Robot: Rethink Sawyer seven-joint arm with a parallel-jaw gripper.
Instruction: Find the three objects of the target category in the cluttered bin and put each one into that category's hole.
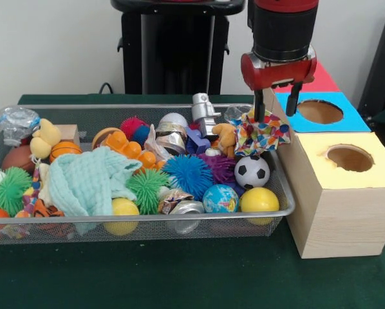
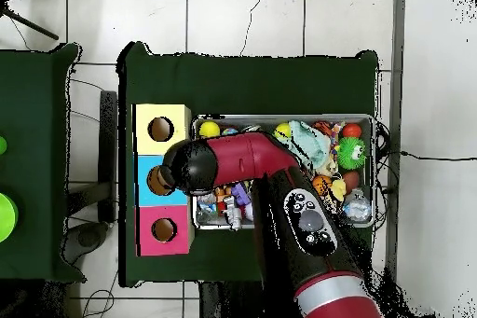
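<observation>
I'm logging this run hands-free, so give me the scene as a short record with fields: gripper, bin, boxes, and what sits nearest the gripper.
gripper: gripper open, fingers pointing down, empty
position: above the bin's end beside the boxes
bin: wire mesh bin, crowded with toys and balls
nearest item: multicoloured patterned cloth, just below the fingers
boxes: yellow-topped box, blue-topped box, red-topped box, each with a round hole
surface: green table cover

Bin (image 1: 289, 207) packed edge to edge with toys, no bare floor to reach through. End effector (image 1: 276, 109) hangs open at the bin's box-side corner, over the patterned cloth (image 1: 260, 134). Yellow hole (image 1: 350, 158) and blue hole (image 1: 320, 111) unobstructed. Desk (image 1: 179, 277) in front is free.
</observation>
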